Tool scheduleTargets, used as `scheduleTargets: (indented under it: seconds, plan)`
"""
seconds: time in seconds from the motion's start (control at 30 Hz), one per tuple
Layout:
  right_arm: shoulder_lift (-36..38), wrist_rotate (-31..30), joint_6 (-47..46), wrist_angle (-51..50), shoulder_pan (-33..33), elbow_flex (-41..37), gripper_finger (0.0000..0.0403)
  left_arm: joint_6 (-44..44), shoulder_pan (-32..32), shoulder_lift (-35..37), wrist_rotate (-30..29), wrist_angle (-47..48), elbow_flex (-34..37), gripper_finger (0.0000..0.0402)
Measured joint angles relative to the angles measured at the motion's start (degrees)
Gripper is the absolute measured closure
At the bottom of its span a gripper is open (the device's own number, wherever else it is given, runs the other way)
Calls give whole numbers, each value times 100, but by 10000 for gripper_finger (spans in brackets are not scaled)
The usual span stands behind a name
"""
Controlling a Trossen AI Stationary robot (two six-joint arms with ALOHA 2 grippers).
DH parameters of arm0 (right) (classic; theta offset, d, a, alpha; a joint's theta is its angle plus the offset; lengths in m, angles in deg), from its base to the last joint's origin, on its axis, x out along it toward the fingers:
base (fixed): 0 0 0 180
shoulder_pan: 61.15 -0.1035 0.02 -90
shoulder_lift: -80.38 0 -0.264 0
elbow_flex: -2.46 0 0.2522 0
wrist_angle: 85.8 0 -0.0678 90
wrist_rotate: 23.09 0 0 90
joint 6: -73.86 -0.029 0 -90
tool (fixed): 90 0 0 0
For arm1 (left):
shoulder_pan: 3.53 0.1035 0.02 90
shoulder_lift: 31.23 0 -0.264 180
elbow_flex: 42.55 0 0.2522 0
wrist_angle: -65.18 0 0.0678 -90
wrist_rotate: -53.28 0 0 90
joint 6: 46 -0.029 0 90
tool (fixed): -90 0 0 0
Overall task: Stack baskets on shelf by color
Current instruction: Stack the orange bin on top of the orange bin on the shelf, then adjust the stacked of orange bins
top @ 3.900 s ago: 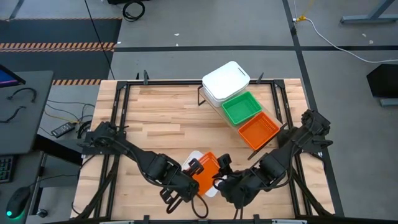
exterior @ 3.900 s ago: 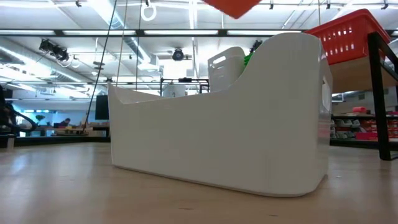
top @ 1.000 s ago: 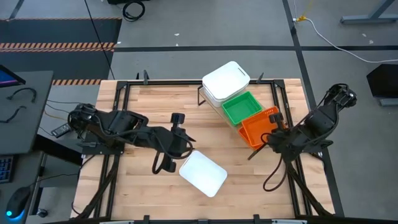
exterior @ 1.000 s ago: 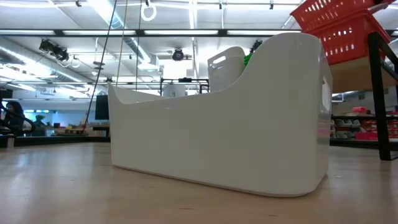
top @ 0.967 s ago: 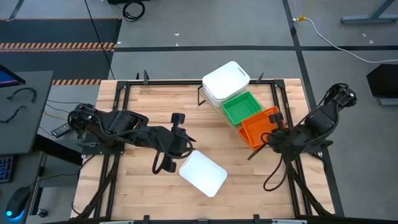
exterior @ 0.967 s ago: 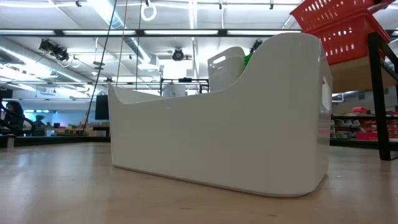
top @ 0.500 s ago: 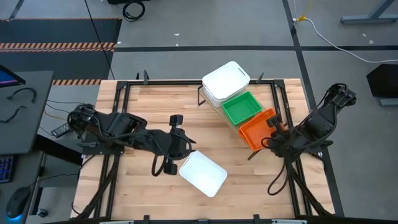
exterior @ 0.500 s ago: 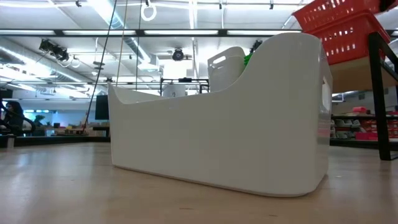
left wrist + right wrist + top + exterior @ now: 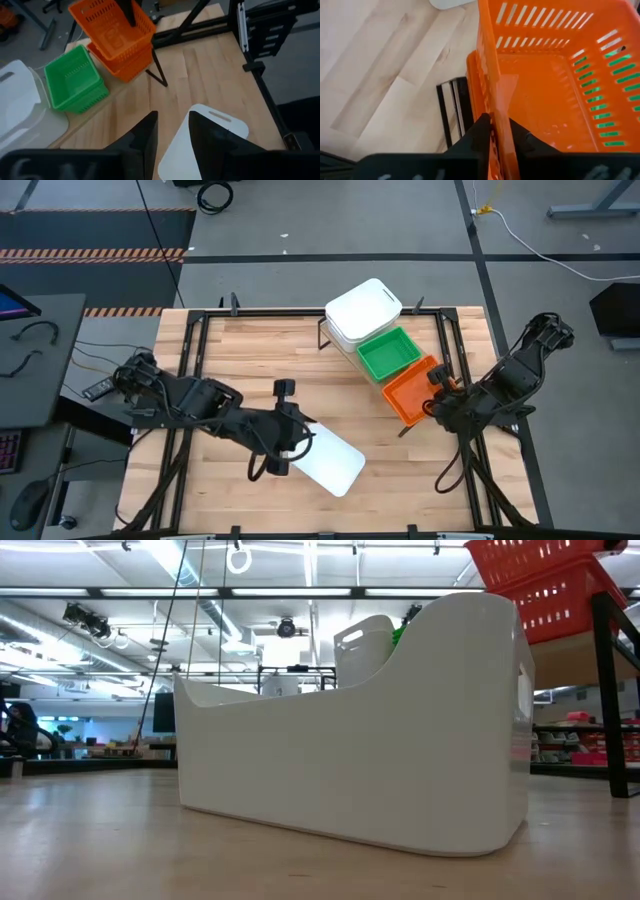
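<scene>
- My right gripper (image 9: 501, 135) is at the near rim of the top orange basket (image 9: 555, 75). The rim wall sits between my two fingers and they are nearly closed on it, so I hold the basket by this thin wall.
- This basket sits in the orange stack (image 9: 413, 388) at the lower end of the slanted shelf (image 9: 77, 131). The green baskets (image 9: 388, 352) are beside it and the white stack (image 9: 362, 310) is at the upper end.
- My left gripper (image 9: 170, 131) hovers with its fingers apart and holds nothing. Below it, one white basket (image 9: 328, 459) stands upright on the table (image 9: 240, 350), well apart from the shelf.
- To do this step well, I think I should check that the orange basket sits fully nested and level before I let go. Then I should draw the fingers back along the rim, so that I do not pull the stack off the slope.
- The right wrist view shows the rim between my fingers; the high view does not.
- The high view shows the order of colours on the shelf.
- The low view shows mostly the white basket, with an orange basket (image 9: 545, 585) high behind it, and no gripper.
</scene>
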Motion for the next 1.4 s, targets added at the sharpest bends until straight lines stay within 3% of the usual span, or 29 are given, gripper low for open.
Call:
scheduleTargets:
  seconds: [0.9, 1.2, 1.4]
  plan:
    - [42, -337, -367, 427, 0, -638, 285, 505, -699, -46, -856, 63, 0, 285]
    - [51, -411, -420, 477, 0, -638, 280, 518, -699, -43, -855, 63, 0, 285]
    - [51, -411, -1049, 198, 1, -638, 280, 602, -699, -41, -852, 63, 0, 285]
